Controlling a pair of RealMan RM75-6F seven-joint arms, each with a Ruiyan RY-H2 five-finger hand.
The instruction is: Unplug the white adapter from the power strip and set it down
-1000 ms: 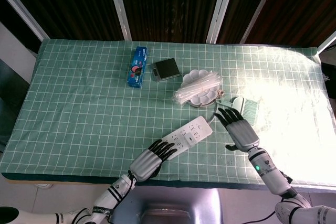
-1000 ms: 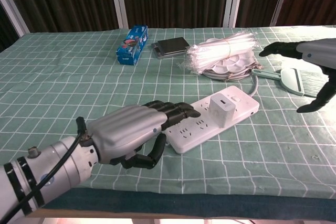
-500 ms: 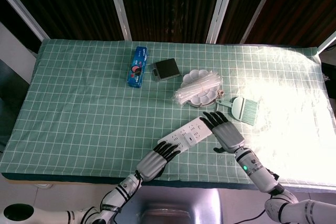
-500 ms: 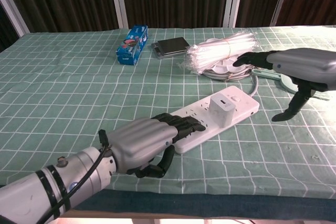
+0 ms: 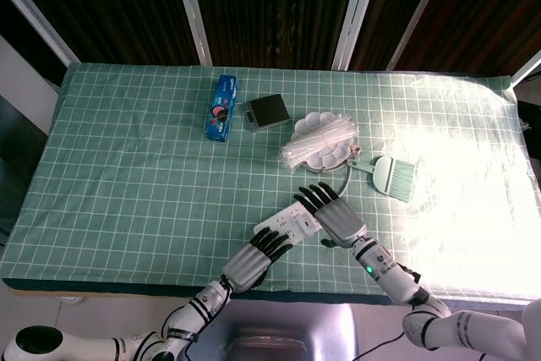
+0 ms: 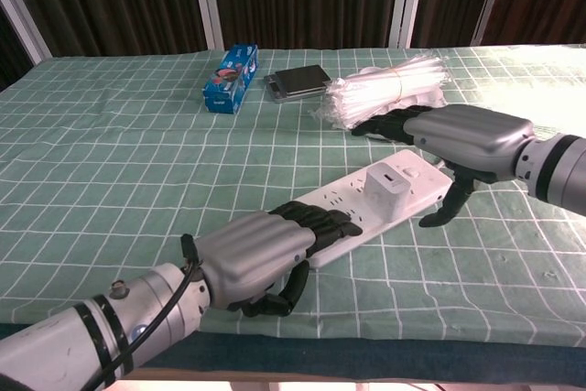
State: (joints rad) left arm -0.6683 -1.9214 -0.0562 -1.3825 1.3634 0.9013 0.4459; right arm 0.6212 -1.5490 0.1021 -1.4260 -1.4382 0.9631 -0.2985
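A white power strip (image 6: 366, 209) (image 5: 286, 222) lies slanted near the table's front edge. The white adapter (image 6: 386, 192) stands plugged into its right half; the head view shows it just below my right hand's fingertips. My left hand (image 6: 261, 250) (image 5: 254, 261) presses flat on the strip's near left end, fingers together, holding nothing. My right hand (image 6: 458, 139) (image 5: 331, 213) hovers open just above and behind the adapter, fingers spread, thumb hanging down to its right, not touching it.
Behind the strip sit a white palette with a bundle of clear straws (image 6: 389, 86), a green hand brush (image 5: 391, 174), a small dark scale (image 6: 297, 80) and a blue box (image 6: 230, 77). The strip's cord (image 5: 347, 180) runs back toward the palette.
My right hand has swung left from beside the brush to over the adapter. My left hand has moved down and slightly right at the strip's near end.
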